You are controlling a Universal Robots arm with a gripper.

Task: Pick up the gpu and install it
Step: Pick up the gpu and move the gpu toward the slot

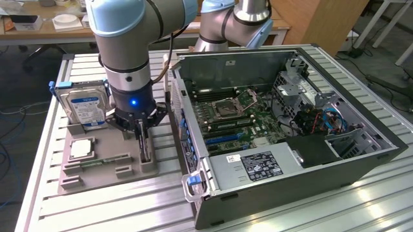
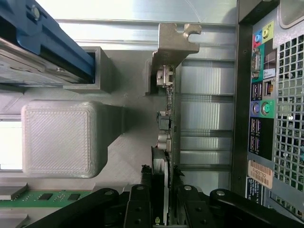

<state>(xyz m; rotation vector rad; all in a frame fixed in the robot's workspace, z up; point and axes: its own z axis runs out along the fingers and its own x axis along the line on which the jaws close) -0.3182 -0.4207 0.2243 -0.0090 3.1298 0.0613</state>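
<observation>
You have the jaws clenched on the thin dark circuit card (image 1: 146,151), standing edge-on in the grey moulded tray (image 1: 103,181), lower left of the exterior view.

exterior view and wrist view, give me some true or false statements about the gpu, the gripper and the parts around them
1. The gpu stands on edge in the gray holder. True.
2. The gripper is closed on the hard drive. False: it grips the gpu; the hard drive stands apart, untouched.
3. The computer case lies open with its motherboard exposed. True.
4. The gpu is already seated inside the case. False: it is in the holder, outside the case.
5. The memory stick stands upright. True.
</observation>
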